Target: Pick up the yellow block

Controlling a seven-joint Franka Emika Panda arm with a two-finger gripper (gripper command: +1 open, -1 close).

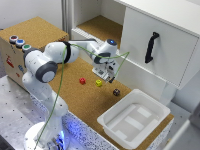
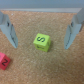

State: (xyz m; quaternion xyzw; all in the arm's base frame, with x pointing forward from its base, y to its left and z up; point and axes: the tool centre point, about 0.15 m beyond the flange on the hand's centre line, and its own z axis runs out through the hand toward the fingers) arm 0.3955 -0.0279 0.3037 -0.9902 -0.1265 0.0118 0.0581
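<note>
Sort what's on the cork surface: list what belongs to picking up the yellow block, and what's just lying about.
For the job:
- yellow block, lying below the open fingers
- end effector

Lying about:
- red cube
- dark brown die
- white tray
- cabinet door with black handle

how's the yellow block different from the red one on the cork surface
Colour: the yellow block is bright yellow, the red block is red.
Position: the yellow block lies below the open fingers of the gripper, while the red block sits outside them, partly cut off by the wrist view's edge.
Marking: the yellow block shows a dark letter-like mark; so does the red block.
Both are small cubes resting on the cork.
</note>
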